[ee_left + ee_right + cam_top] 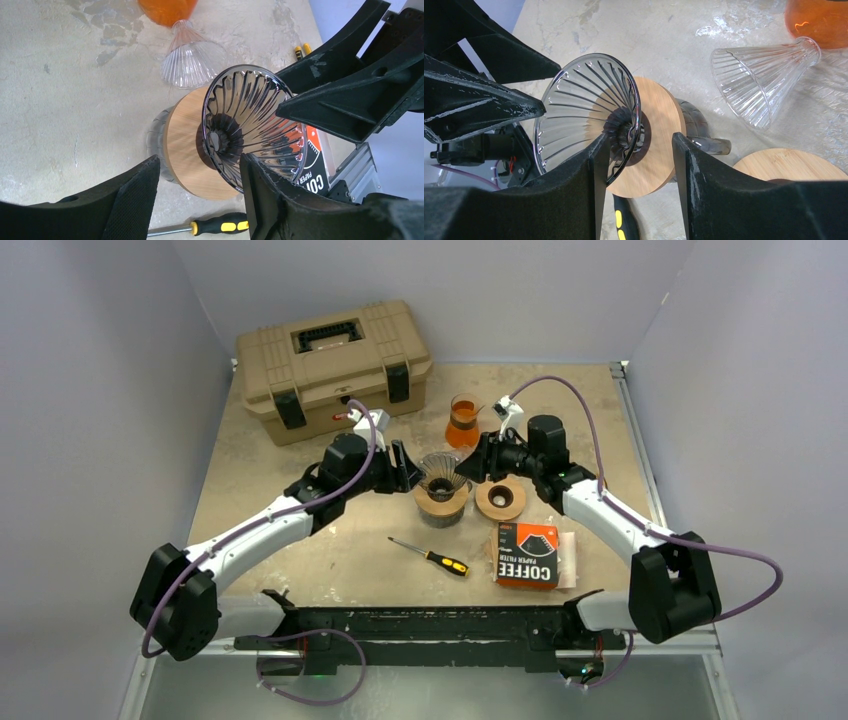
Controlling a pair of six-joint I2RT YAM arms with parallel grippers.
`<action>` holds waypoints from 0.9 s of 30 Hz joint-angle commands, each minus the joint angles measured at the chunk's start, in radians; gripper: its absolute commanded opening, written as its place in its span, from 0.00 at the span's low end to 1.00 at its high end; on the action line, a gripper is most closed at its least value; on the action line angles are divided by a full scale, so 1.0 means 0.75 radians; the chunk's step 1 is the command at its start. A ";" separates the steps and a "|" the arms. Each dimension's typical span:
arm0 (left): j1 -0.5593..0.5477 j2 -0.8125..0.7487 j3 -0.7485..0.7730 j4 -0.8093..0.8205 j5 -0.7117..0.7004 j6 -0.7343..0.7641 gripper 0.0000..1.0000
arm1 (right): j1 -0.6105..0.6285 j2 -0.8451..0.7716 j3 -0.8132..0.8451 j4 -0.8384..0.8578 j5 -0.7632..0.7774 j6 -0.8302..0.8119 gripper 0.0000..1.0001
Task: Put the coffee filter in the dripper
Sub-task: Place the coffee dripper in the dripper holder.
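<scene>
The dark ribbed glass dripper [443,473] stands on a round wooden collar [441,506] at the table's middle, with nothing inside it. It also shows in the left wrist view [250,125] and the right wrist view [584,107]. My left gripper [410,472] is open at its left side, jaws either side of the dripper's rim. My right gripper [480,462] is open at its right side, jaws astride the dripper's rim. The orange and black coffee filter pack [527,554] lies at the front right. No loose filter shows.
A second wooden ring [500,498] lies right of the dripper. A clear ribbed glass cone [759,80] lies on its side by an orange carafe [462,422]. A black and yellow screwdriver [432,557] lies in front. A tan toolbox [335,365] stands at the back left.
</scene>
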 commanded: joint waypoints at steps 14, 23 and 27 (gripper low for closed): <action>0.011 -0.022 -0.017 0.057 0.026 0.002 0.57 | -0.003 -0.069 -0.015 0.028 0.024 -0.010 0.50; 0.011 -0.085 -0.023 0.101 0.028 -0.008 0.63 | -0.002 -0.091 0.002 0.017 0.020 -0.012 0.55; 0.011 -0.106 -0.039 0.121 0.010 -0.011 0.66 | -0.003 -0.100 -0.004 0.025 0.021 -0.012 0.56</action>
